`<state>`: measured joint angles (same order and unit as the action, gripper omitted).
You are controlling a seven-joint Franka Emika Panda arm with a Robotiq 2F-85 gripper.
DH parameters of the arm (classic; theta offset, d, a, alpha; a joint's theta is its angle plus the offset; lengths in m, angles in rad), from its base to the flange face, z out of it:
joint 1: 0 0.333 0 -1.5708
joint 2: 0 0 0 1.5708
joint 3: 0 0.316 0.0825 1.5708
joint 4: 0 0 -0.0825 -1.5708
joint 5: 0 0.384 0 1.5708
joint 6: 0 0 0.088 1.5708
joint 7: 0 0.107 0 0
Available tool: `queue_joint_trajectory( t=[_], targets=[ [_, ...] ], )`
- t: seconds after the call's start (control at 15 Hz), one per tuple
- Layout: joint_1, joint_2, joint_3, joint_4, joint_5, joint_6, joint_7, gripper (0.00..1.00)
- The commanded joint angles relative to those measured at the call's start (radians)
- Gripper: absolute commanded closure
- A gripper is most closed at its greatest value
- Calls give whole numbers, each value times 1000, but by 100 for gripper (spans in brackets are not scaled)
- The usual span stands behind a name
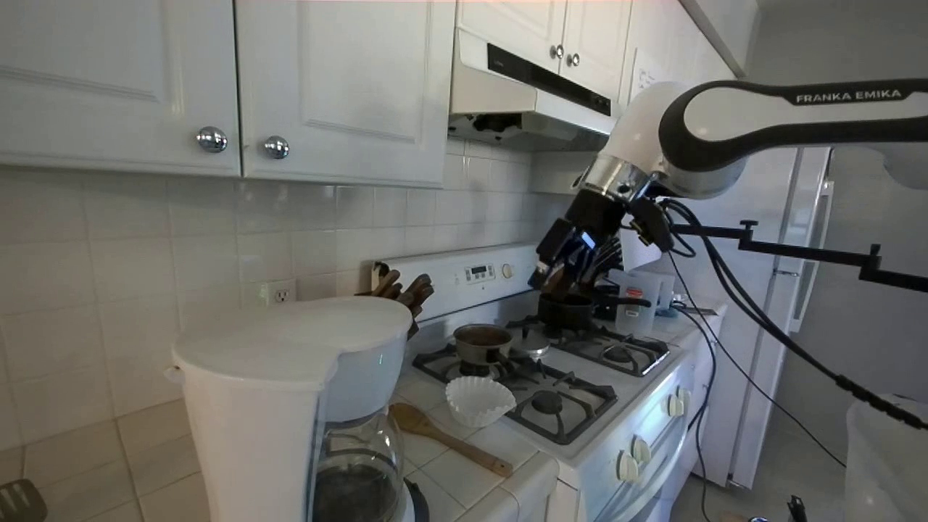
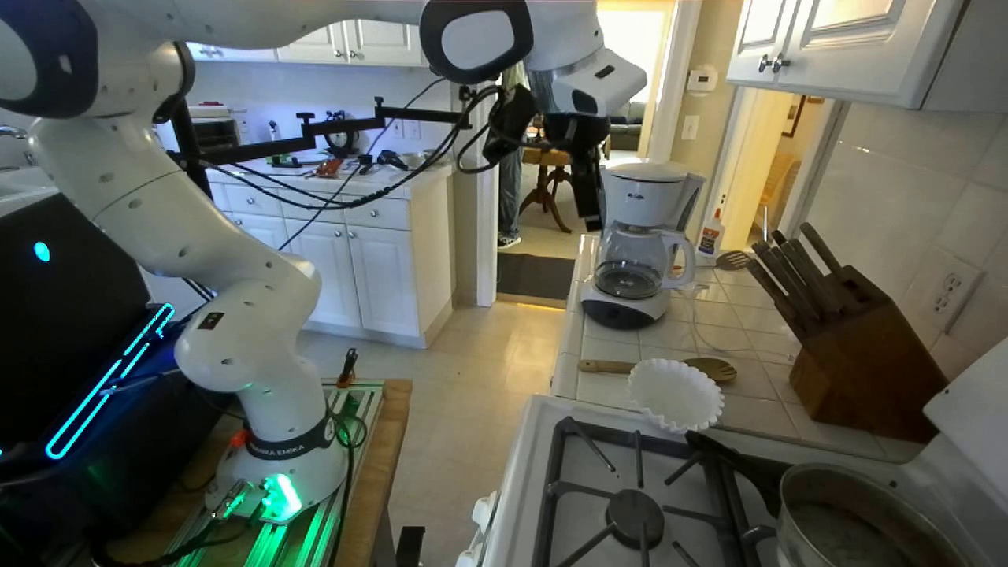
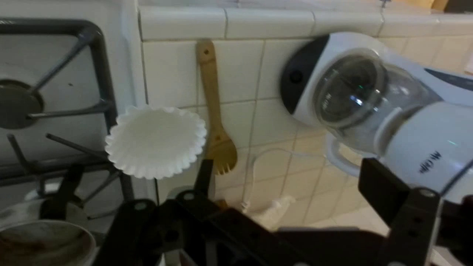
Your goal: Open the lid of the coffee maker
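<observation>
Bring the black two-fingered gripper [image 3: 288, 162], spread wide and empty, over to the tall white plastic coffee maker [image 2: 639, 205]. Best to hook one finger [image 3: 382, 192] under the smooth, rounded white plastic lid [image 2: 647, 171], closed atop the coffee maker, then lift gently. In an exterior view, see the broad top of the lid [image 1: 293, 330], indiscernible in the wrist view; there, judge finger spread.

Open air separates lid [image 1: 290, 332] from wall cabinets [image 1: 348, 87].
</observation>
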<state>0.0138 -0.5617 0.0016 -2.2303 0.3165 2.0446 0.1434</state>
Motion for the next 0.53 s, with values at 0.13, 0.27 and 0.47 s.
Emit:
queue_joint_trajectory(
  t=[0.13, 0.27, 0.47],
  targets=[
    [82, 56, -9, 101, 225, 148, 28, 0],
    [117, 93, -17, 128, 307, 191, -1, 0],
    [169, 172, -38, 170, 458, 200, -74, 0]
  ],
)
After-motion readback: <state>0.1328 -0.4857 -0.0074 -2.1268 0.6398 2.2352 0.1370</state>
